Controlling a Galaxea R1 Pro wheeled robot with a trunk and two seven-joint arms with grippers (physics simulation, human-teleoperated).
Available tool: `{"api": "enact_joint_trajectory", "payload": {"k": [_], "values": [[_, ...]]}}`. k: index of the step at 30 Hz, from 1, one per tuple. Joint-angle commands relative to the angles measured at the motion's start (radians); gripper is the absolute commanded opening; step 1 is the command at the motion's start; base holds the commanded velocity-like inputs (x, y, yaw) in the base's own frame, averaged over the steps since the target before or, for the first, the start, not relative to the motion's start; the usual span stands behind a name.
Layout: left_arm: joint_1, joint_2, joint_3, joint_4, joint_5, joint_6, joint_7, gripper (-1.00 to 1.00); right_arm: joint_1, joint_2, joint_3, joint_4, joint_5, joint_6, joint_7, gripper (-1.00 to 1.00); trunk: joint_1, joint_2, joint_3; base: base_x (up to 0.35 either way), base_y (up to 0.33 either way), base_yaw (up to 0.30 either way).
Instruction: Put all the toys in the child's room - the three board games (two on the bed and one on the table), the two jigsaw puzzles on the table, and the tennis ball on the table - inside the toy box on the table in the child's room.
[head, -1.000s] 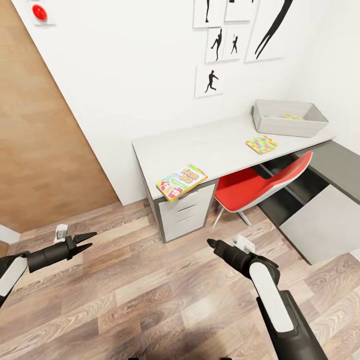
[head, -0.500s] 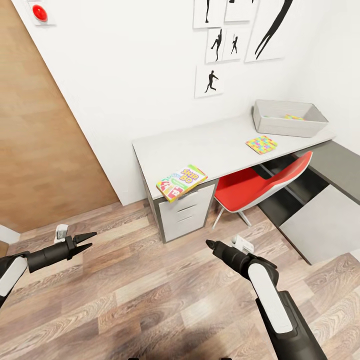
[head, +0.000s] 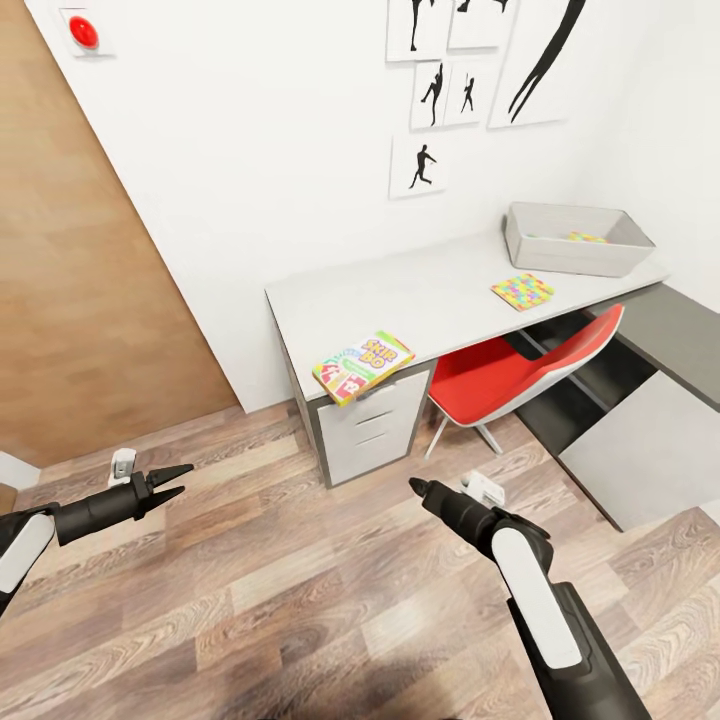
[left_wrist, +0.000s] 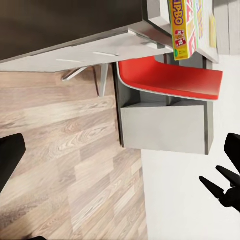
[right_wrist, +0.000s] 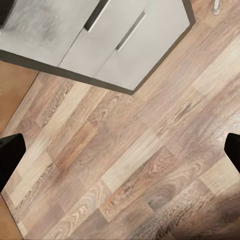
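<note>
A Skip-Bo board game (head: 363, 365) lies at the desk's front left corner, overhanging the edge; the left wrist view catches it too (left_wrist: 184, 27). Further right on the desk lies a flat, colourful jigsaw puzzle (head: 523, 291). The grey toy box (head: 578, 238) stands at the desk's far right end, with something colourful inside it. My left gripper (head: 170, 478) hangs open over the floor, well short of the desk. My right gripper (head: 420, 490) is also open and empty, low in front of the drawers. The tennis ball and the other games are out of view.
A red chair (head: 530, 365) is tucked under the white desk (head: 420, 290), beside the drawer unit (head: 370, 430). Low grey furniture (head: 650, 440) fills the right side. A wooden door (head: 80, 250) is at the left. Wood floor lies between me and the desk.
The head view has shifted very slightly. My right gripper has crept a little to the left. Nothing on the desk has moved.
</note>
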Motion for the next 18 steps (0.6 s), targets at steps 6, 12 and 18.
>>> {"api": "enact_joint_trajectory", "payload": {"k": [6,12,18], "values": [[-0.001,0.000,0.000,0.000,0.002,0.005,-0.001,1.00,-0.001,0.000,0.007,-0.001,-0.010,-0.009,-0.010,1.00,0.001,-0.002,0.008,0.000,0.000,0.000],[-0.001,0.000,0.000,0.000,0.002,0.005,-0.002,1.00,-0.001,-0.001,0.011,0.000,-0.010,-0.022,-0.010,1.00,0.001,-0.002,0.017,0.000,0.000,0.000],[-0.001,0.000,0.001,0.000,0.002,0.005,-0.003,1.00,-0.001,-0.001,0.013,0.000,-0.010,-0.026,-0.010,1.00,0.001,-0.002,0.027,0.000,0.000,0.000]]}}
